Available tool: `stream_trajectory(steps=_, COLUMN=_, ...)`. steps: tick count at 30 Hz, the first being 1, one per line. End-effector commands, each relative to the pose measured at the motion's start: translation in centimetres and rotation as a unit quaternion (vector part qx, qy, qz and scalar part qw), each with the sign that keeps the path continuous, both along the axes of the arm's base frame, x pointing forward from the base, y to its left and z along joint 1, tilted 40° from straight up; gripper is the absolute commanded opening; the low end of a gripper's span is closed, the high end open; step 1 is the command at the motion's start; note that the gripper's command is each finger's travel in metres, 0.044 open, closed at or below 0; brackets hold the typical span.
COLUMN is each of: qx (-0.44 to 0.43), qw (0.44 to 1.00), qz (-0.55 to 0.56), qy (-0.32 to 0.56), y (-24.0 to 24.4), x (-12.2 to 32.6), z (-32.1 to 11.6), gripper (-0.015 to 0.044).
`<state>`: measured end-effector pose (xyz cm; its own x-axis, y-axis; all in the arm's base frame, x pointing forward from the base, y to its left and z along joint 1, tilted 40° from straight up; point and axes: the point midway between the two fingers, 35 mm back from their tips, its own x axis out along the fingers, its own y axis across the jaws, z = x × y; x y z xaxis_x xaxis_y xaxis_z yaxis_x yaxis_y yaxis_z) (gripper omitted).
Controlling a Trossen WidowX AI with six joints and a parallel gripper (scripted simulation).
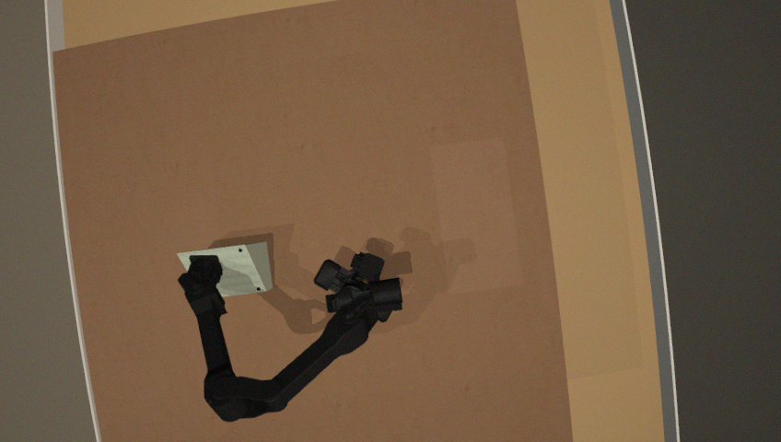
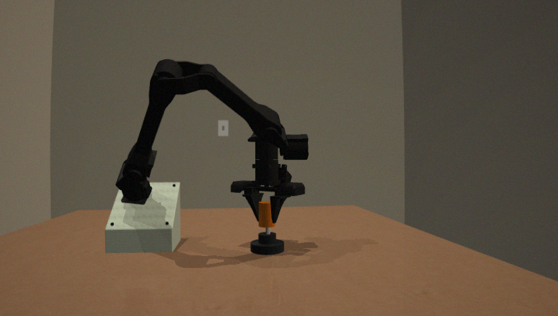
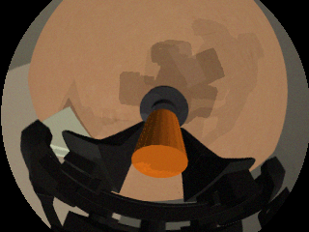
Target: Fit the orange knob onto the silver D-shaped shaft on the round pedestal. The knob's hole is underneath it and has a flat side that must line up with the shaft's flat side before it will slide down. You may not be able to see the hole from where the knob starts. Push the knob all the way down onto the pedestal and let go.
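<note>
My gripper (image 2: 266, 220) (image 3: 161, 128) points down and is shut on the orange knob (image 2: 265, 214) (image 3: 159, 160). The knob is close to upright, with a slight lean in the exterior view. It sits over the silver shaft (image 2: 268, 230), whose lower part shows between the knob's underside and the pedestal. The dark round pedestal (image 2: 266, 247) (image 3: 180, 100) stands on the table below, with a gap between it and the knob. The knob's hole and both flat sides are hidden. In the top view the arm hides the pedestal and nearly all of the knob.
A pale green box (image 1: 237, 273) (image 2: 139, 240) (image 3: 68, 127) with a sloped top and black dots carries the arm's base, left of the pedestal in the exterior view. The brown table top (image 1: 329, 136) (image 2: 313, 282) bears the arm's shadows.
</note>
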<state>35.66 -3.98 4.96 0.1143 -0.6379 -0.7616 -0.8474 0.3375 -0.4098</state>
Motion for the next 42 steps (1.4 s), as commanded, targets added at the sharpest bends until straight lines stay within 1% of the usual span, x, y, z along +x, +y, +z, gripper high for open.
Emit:
stream_trajectory(steps=1, qx=0.0, qw=1.0, qz=0.0, qy=-0.002, y=0.01, x=0.06, z=-0.16, gripper=0.0)
stream_trajectory(steps=21, qx=-0.003, qw=1.0, qz=0.016, qy=0.012, y=-0.24, x=-0.02, z=-0.2, gripper=0.0)
stream_trajectory(steps=32, qx=0.003, qw=1.0, qz=-0.021, qy=-0.019, y=-0.28, x=-0.01, z=-0.24, gripper=0.0)
stream_trajectory(steps=42, qx=0.0, qw=1.0, qz=-0.004, qy=-0.005, y=-0.3, x=-0.01, z=-0.27, gripper=0.0)
